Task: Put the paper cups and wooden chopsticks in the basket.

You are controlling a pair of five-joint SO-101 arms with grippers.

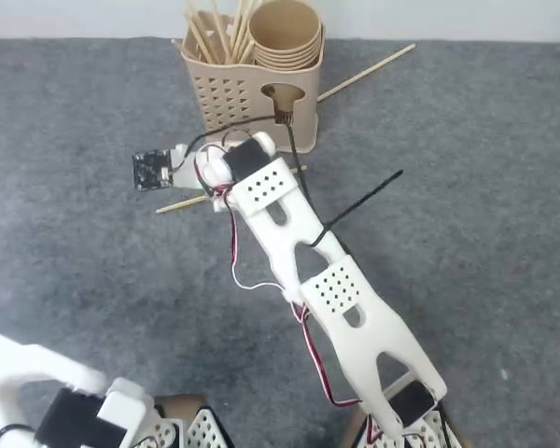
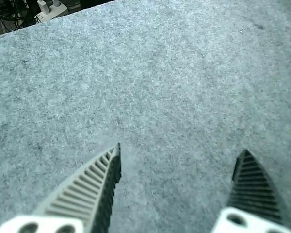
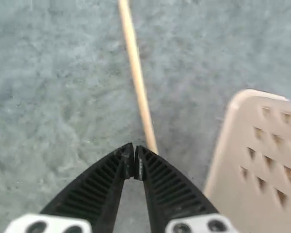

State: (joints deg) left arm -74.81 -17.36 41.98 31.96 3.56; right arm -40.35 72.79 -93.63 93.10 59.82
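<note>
Chopstick (image 3: 138, 87) flat, just beyond tips of closed right pincer (image 3: 134, 162)

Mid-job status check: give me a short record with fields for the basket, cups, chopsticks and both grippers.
basket: upright, far side of table
paper cups: stacked inside the basket
bundled chopsticks: standing in the basket beside the cups
near chopstick: flat on the carpet, at the right gripper's tips
far chopstick: on the carpet, beside the basket
right gripper: shut; grip on near chopstick unclear
left gripper: open over carpet
</note>
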